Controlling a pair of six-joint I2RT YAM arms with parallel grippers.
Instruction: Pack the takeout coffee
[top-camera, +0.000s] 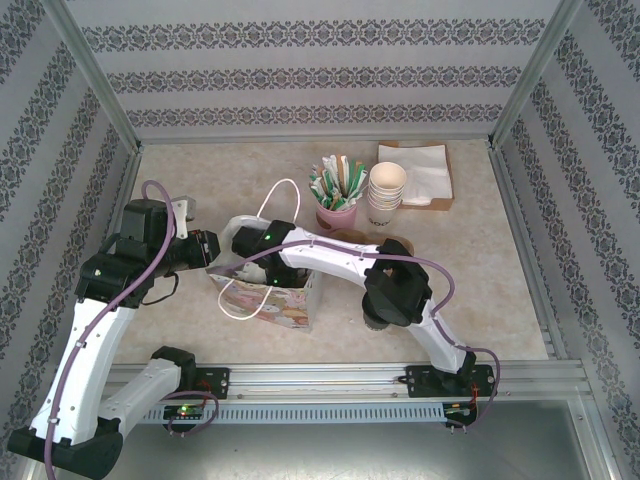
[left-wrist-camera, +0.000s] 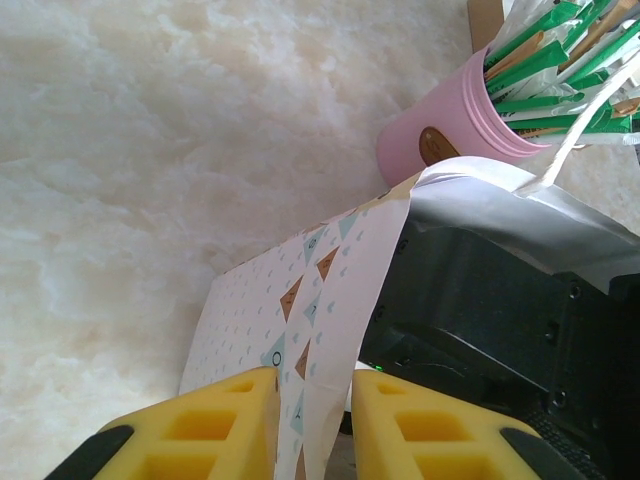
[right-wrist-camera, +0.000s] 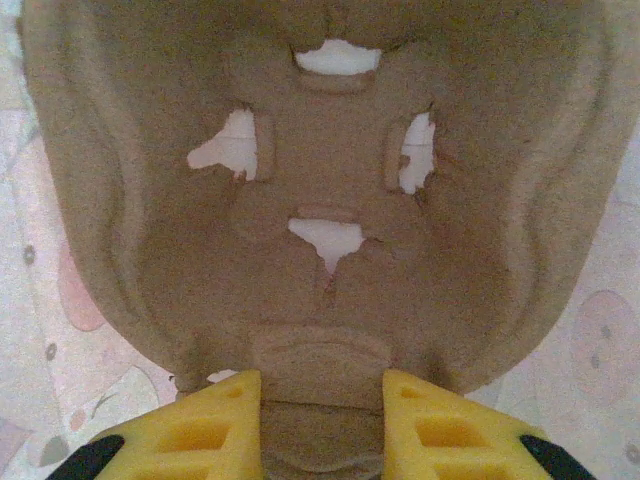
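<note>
Pulp carrier (right-wrist-camera: 330, 200) in right gripper (right-wrist-camera: 320, 400), paper bag (left-wrist-camera: 250, 320) in left gripper (left-wrist-camera: 313, 400)

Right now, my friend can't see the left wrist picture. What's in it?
The edge of a patterned paper bag sits between the two yellow fingers of the left gripper. Behind it stands a pink cup of green and brown sticks, and a black robot arm sits at the bag's open top.
</note>
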